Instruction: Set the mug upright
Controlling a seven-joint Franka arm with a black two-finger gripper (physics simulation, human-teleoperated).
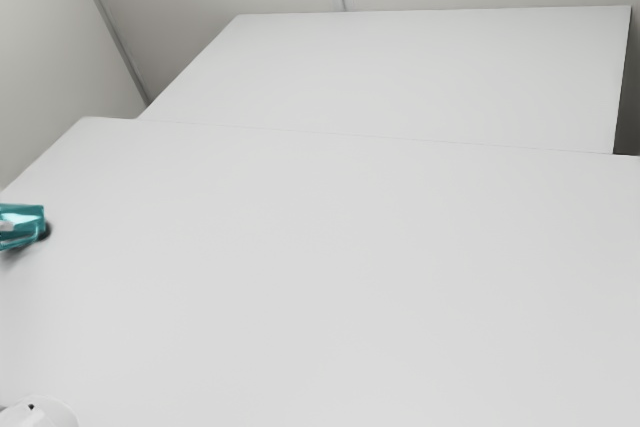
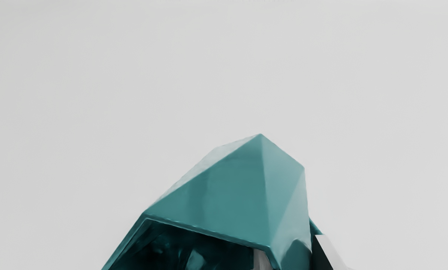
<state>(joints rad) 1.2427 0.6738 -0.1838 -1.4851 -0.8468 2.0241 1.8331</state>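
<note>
At the exterior view's far left, a pale wall [image 1: 60, 57] is seen. Nearer, at the left edge, the teal mug [image 1: 22, 217] is found tipped over, not upright (its faceted side and dark open mouth are shown in the wrist view). Whether the gripper [image 2: 293, 259] is wide, narrow or closed on the mug cannot be told. In the near left corner, a white rounded part [image 1: 45, 413] is partly seen. Rightward, the white table [image 1: 330, 277] is spread, and beyond it a second white surface [image 1: 410, 72] is placed.
</note>
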